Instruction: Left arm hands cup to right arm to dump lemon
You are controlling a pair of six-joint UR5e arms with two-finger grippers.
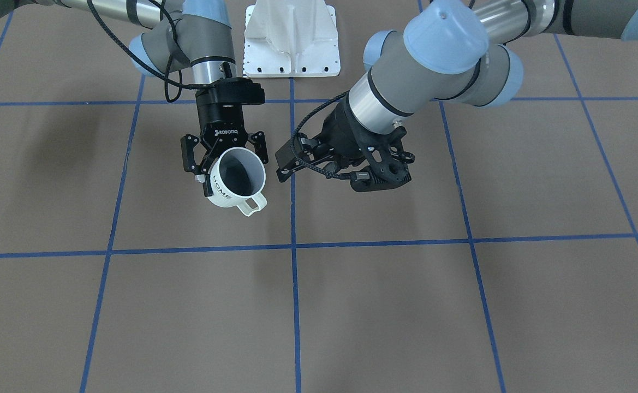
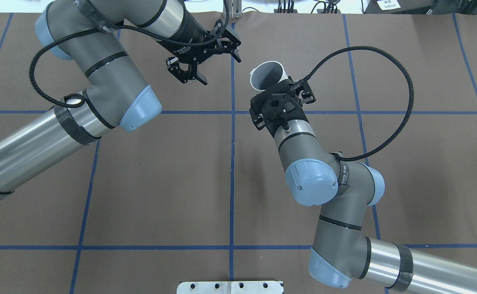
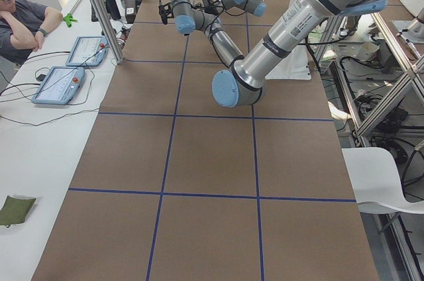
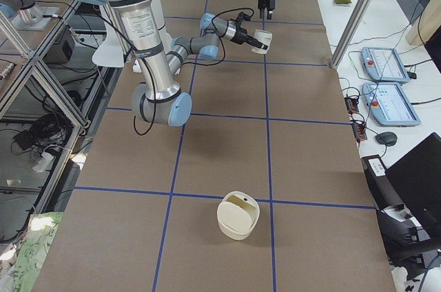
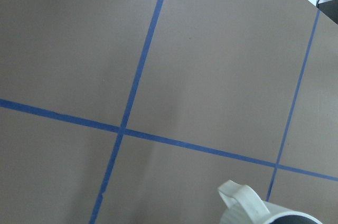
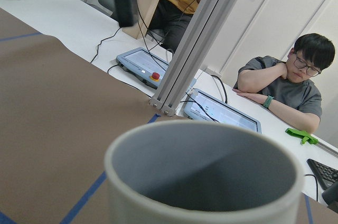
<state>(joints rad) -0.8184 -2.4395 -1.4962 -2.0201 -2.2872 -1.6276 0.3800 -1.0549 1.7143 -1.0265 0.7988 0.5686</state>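
Note:
The cream-white cup [image 1: 237, 183] with "HOME" on its side hangs tilted above the table, its handle toward the operators' side. My right gripper [image 1: 227, 155] is shut on its body. The overhead view shows the cup's rim [image 2: 267, 75] sticking out past the right gripper [image 2: 279, 87]. The right wrist view looks into the cup's [image 6: 203, 174] dark grey inside. The lemon shows in no view. My left gripper [image 1: 286, 162] [image 2: 218, 67] stands open and empty just beside the cup, apart from it. The cup's handle [image 5: 242, 203] is at the bottom edge of the left wrist view.
A cream round container [image 4: 238, 216] stands on the brown table toward the robot's right end. The white base plate [image 1: 291, 41] sits at the robot's side. Beyond the far edge, a person [image 6: 288, 84] sits at a white bench with tablets [image 3: 59, 85].

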